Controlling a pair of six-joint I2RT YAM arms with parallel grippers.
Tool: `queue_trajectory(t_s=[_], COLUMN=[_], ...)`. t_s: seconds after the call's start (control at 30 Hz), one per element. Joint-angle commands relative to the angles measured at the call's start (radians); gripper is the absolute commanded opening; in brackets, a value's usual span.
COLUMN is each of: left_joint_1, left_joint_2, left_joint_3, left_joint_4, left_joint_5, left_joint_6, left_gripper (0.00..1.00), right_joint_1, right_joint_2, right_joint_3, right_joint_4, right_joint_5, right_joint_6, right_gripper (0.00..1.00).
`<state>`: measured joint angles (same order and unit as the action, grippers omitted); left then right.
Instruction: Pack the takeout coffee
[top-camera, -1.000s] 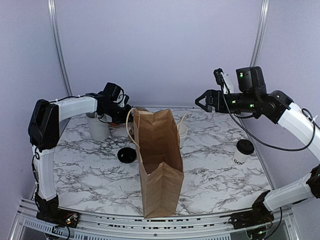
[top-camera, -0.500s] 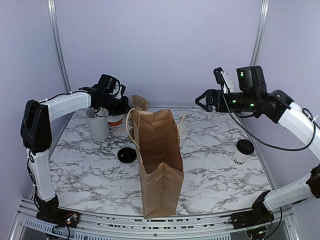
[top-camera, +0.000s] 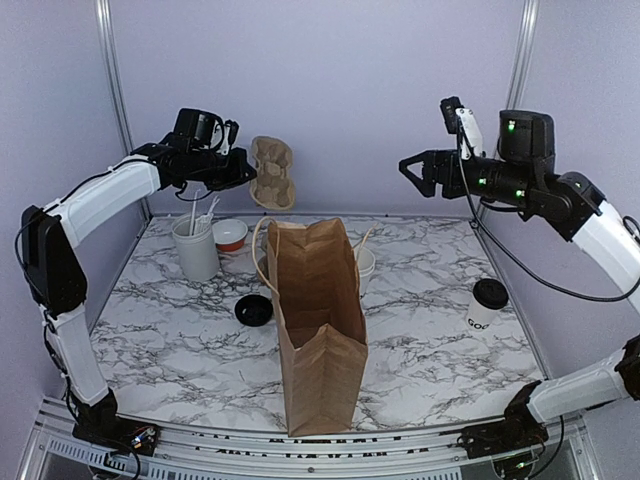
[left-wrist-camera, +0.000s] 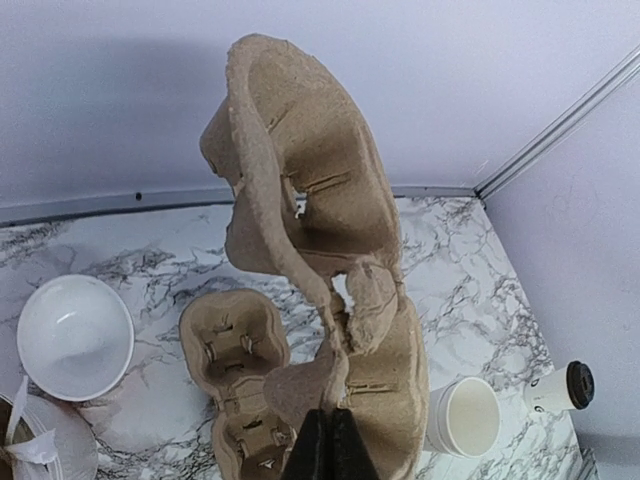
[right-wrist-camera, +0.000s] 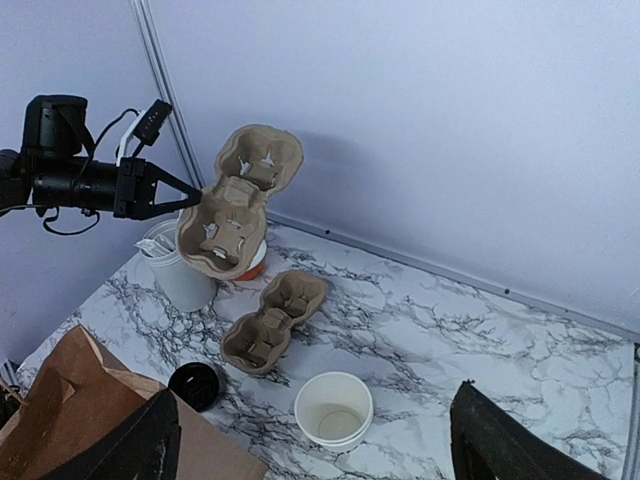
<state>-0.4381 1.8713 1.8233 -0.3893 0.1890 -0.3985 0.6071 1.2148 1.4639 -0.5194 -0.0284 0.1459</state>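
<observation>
My left pincer (top-camera: 246, 180) is clamped on the cup carrier (top-camera: 272, 172) by its thin edge, my right pincer (top-camera: 408, 173) gapes empty; I fear the carrier slipping.

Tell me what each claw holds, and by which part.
Left claw: shut on the rim of a lifted pulp cup carrier. Right claw: open, holding nothing.

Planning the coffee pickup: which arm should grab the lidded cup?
Right. The right pincer is open and empty, and the takeout coffee stands on its side of the table. The left pincer is shut on a cup carrier, held aloft.
</observation>
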Motion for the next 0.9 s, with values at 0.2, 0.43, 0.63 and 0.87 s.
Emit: queue_trajectory(t_s=[0.2,0.43,0.63,0.87], left_joint_1=[0.001,-0.072,-0.189,-0.362], left_joint_2=[-0.113,-0.096,-0.057,-0.008], left_joint_3=[0.200,0.368,0.486,0.554], left_joint_4=[-0.096,-0.152,-0.194,-0.199], left_joint_5=[0.048,0.098,0.098,0.078], left_joint_6=[-0.002,-0.024,-0.024,-0.015], left_gripper=[0.00,0.00,0.00,0.00], right_joint_1=[-0.007,0.006,0.052,0.141], right_joint_2=[-0.094,-0.164,-0.211,-0.241], right_joint_3=[0.029,0.013,0.041,0.059], right_joint_4=[0.176,0.194,0.157,0.089], right_joint_5=[-0.076,-0.127,-0.173,-0.146], right_joint_6=[-0.135,-0.168,-0.225,-0.308], right_gripper=[0.90,0.90,0.89,0.87])
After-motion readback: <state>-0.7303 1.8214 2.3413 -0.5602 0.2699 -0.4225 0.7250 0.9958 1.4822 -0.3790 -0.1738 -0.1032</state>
